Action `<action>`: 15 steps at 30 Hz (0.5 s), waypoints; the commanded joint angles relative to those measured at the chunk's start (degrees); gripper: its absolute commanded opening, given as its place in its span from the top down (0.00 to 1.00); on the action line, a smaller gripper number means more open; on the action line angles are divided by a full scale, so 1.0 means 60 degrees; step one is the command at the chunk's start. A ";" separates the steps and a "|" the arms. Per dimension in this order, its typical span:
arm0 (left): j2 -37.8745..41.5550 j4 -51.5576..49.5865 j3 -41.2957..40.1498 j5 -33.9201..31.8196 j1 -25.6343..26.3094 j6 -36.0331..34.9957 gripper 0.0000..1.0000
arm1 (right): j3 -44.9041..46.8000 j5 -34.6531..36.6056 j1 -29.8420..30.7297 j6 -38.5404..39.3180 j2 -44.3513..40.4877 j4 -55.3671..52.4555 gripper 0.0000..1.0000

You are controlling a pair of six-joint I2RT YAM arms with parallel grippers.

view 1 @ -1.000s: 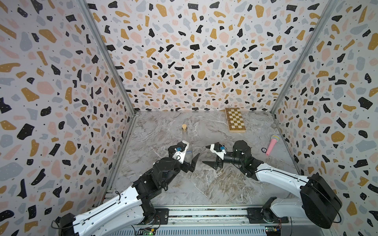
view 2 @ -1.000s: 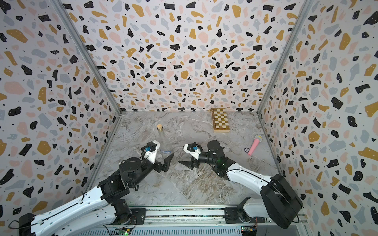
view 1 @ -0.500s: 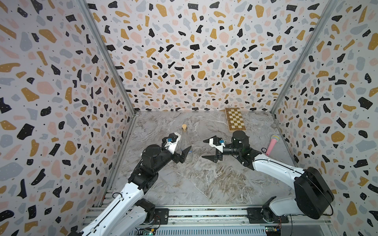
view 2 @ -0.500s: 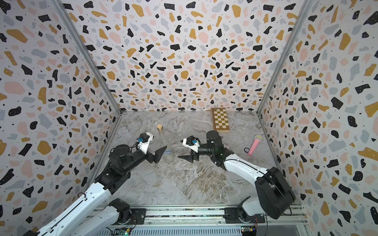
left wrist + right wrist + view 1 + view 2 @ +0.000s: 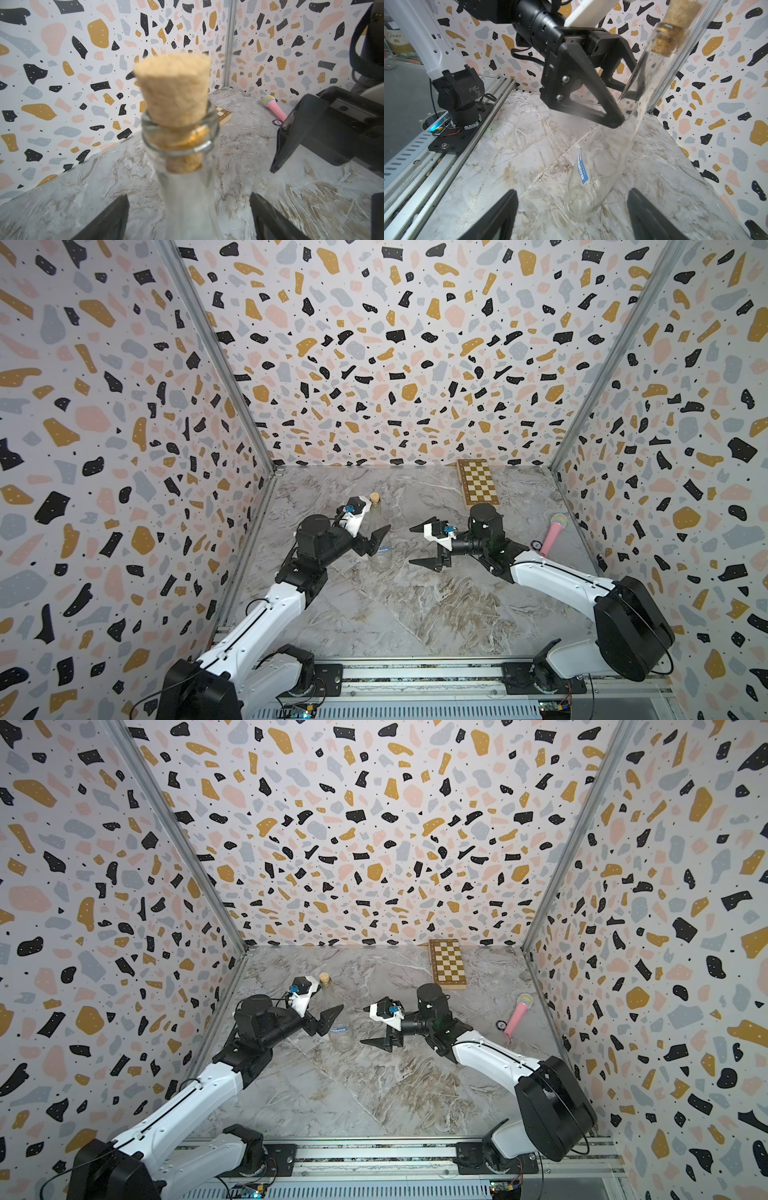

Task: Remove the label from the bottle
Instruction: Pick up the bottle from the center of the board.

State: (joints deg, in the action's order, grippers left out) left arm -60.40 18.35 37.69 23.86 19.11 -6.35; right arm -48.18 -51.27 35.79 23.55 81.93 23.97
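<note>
Three walls close in the space: a back wall (image 5: 395,344), a left wall (image 5: 104,427) and a right wall (image 5: 685,427), all white with terrazzo flecks of black, ochre, pink and grey. Metal posts (image 5: 219,356) run down both rear corners. The tabletop (image 5: 415,614) looks like grey-brown veined marble. An aluminium rail (image 5: 415,672) lines its front edge. The light is even.

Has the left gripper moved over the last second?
Yes. The left gripper has moved away from the front rail, toward the bottle, which stands where it was; its open jaws now flank the bottle's neck.
</note>
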 commanded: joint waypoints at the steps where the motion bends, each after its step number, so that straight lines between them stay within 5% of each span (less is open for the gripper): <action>1: -0.0321 0.1020 0.0526 0.0560 -0.0083 0.0240 0.09 | -0.0260 -0.0267 -0.0001 0.0157 0.0032 -0.0197 0.16; 10: -0.0897 0.1351 0.0822 0.1073 -0.0092 0.0580 0.17 | -0.0241 -0.0197 -0.0005 0.0206 0.0192 -0.0260 0.16; 15: -0.0978 0.1338 0.0903 0.1321 -0.0087 0.0692 0.35 | -0.0286 -0.0210 -0.0011 0.0214 0.0228 -0.0303 0.16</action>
State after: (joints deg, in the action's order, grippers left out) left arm -66.11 22.98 41.10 29.61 18.79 -3.22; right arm -48.18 -51.68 35.79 24.53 83.42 23.53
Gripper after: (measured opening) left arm 0.666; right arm 0.837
